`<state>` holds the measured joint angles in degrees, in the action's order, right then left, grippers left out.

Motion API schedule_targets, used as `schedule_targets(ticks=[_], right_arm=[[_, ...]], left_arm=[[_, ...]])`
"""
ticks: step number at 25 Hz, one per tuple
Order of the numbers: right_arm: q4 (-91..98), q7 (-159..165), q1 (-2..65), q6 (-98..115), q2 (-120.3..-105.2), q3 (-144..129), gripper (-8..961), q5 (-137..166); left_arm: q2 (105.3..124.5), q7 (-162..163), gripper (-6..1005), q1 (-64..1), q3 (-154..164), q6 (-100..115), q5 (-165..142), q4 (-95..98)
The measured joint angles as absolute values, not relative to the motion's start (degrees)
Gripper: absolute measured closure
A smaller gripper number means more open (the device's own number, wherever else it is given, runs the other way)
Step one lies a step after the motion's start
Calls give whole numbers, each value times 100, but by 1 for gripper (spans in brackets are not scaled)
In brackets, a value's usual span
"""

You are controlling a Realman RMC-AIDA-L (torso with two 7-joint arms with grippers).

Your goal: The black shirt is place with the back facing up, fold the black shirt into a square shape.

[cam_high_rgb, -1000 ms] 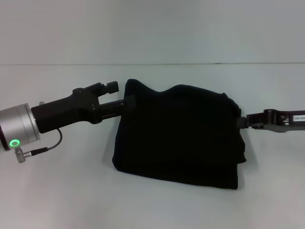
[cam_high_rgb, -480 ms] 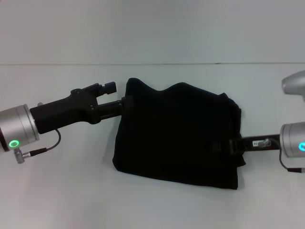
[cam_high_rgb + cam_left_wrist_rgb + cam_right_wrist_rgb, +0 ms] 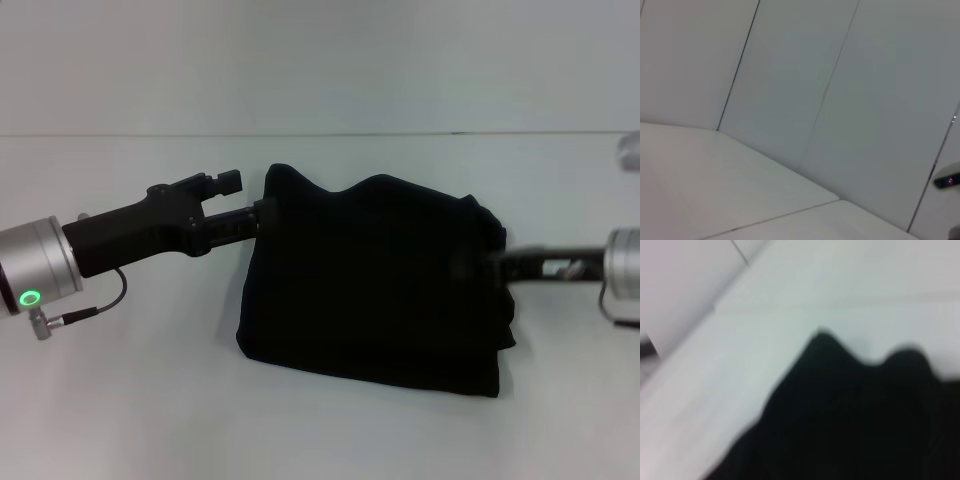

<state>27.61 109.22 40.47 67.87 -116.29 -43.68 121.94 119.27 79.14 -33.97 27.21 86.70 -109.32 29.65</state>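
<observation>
A pale white counter (image 3: pixel 130 420) is stretching out before you, meeting a plain light wall behind. The black shirt (image 3: pixel 375 285) is lying near the counter's middle, folded into a thick, roughly square bundle with a wavy far edge and no lettering showing. Your left gripper (image 3: pixel 245 205) is reaching in from the left at the bundle's far left corner; one finger is sticking up clear of the cloth while the other is above the fabric edge, so its jaws are standing apart. Your right gripper (image 3: pixel 500 262) is pressing against the bundle's right edge, and you cannot tell how its jaws are set. The right wrist view is showing the dark cloth close up.
</observation>
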Motion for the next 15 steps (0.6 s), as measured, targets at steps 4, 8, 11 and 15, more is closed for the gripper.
schedule_targets(ticks=[4, 8, 11, 15], right_arm=[[3107, 11047, 3990, 7096, -11460, -4025, 927, 11839], [3159, 11619, 3981, 7167, -11158, -3798, 904, 11777], [3113, 12250, 3973, 7122, -10962, -3825, 888, 11847], [3091, 13148, 4037, 7057, -10852, -3887, 797, 12323]], left_arm=[[11927, 8097, 139, -3428, 2722, 8434, -10932, 2970], [11918, 8315, 140, -3444, 2728, 8337, -10944, 2975], [11910, 8379, 140, -3401, 2719, 8337, -10945, 2981], [11909, 8365, 139, -3344, 2717, 8352, -10930, 2992]])
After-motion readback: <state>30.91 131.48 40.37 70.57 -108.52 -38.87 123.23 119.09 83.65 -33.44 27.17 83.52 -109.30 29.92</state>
